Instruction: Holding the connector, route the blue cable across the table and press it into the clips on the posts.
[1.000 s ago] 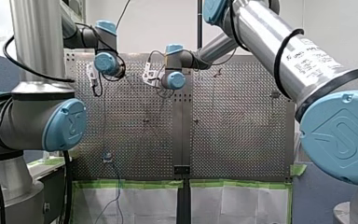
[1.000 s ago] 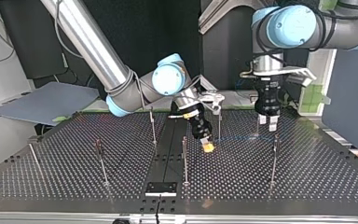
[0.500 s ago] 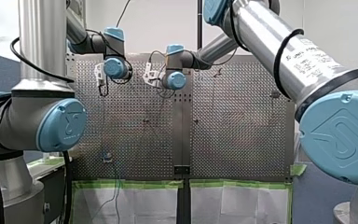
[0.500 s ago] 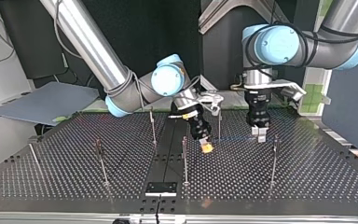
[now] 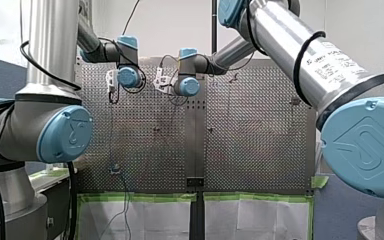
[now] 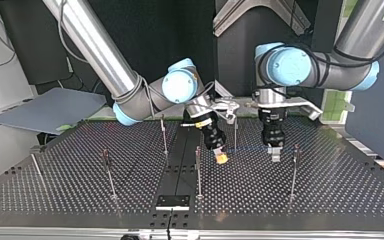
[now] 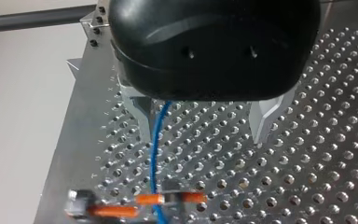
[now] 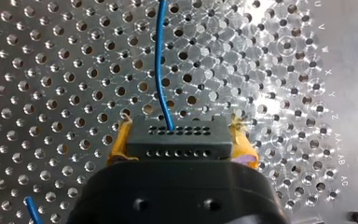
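In the right wrist view my right gripper point(image 8: 182, 148) has its yellow pads point(image 8: 119, 143) shut on a black connector point(image 8: 177, 135). The blue cable point(image 8: 160, 70) runs ahead from the connector over the perforated table. The top view shows this gripper point(image 6: 221, 157) low over the table near the middle posts. My left gripper point(image 7: 201, 139) is open, its metal fingers point(image 7: 139, 116) astride the blue cable point(image 7: 154, 154) without touching it. An orange clip point(image 7: 149, 199) lies just ahead of it. In the top view my left gripper point(image 6: 274, 154) hangs beside a post point(image 6: 293, 172).
Several thin posts stand on the perforated table point(image 6: 330, 195), among them a post point(image 6: 164, 135) and a post point(image 6: 198, 170) near the middle and a post point(image 6: 108, 172) further to the top view's left. A black plate point(image 6: 172, 202) sits at the near edge.
My left arm has moved toward my right gripper, leftward in the top view, and come lower over the table. My right gripper has stayed put with the connector.
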Controlling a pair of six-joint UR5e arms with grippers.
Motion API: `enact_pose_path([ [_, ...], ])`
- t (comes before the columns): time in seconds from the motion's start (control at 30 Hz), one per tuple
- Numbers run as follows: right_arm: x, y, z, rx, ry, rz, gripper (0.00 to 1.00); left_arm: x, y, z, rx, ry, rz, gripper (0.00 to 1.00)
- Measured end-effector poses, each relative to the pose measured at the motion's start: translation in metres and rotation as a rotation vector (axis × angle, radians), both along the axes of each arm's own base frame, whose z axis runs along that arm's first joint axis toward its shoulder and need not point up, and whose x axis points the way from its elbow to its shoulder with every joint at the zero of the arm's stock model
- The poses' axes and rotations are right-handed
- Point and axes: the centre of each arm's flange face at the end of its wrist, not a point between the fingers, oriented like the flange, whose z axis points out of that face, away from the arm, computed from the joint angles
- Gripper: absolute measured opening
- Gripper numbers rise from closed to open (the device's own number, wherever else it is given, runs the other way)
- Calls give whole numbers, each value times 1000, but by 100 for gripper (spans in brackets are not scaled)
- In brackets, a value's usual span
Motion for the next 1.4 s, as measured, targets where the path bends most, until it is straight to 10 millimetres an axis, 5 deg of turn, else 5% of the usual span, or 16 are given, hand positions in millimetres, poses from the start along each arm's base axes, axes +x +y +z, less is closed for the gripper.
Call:
enact_pose_path([
  [0.27,0,0,0,1,2,0,0,7,1,-10,2,21,6,96],
  [0.3,0,0,0,2,2,1,0,7,1,-10,-1,21,8,80],
  [0.33,0,0,0,2,2,1,0,7,1,-10,-4,22,9,80],
  [0.4,0,0,0,2,2,0,0,7,1,-11,-12,22,16,53],
  [0.43,0,0,0,1,3,0,0,6,1,-11,-16,22,20,53],
  [0.5,0,0,0,1,3,0,0,6,2,-11,-25,22,30,24],
  [0.53,-1,0,-1,1,4,0,0,6,2,-11,-29,23,33,24],
  [0.6,-1,-1,-1,2,6,-3,0,5,2,-11,-34,24,38,0],
  [0.93,-5,-3,-5,11,25,-26,0,-2,-3,-21,-41,53,29,0],
  [1.4,-20,3,-52,71,105,-47,0,-23,-3,-67,-69,86,17,0],
])
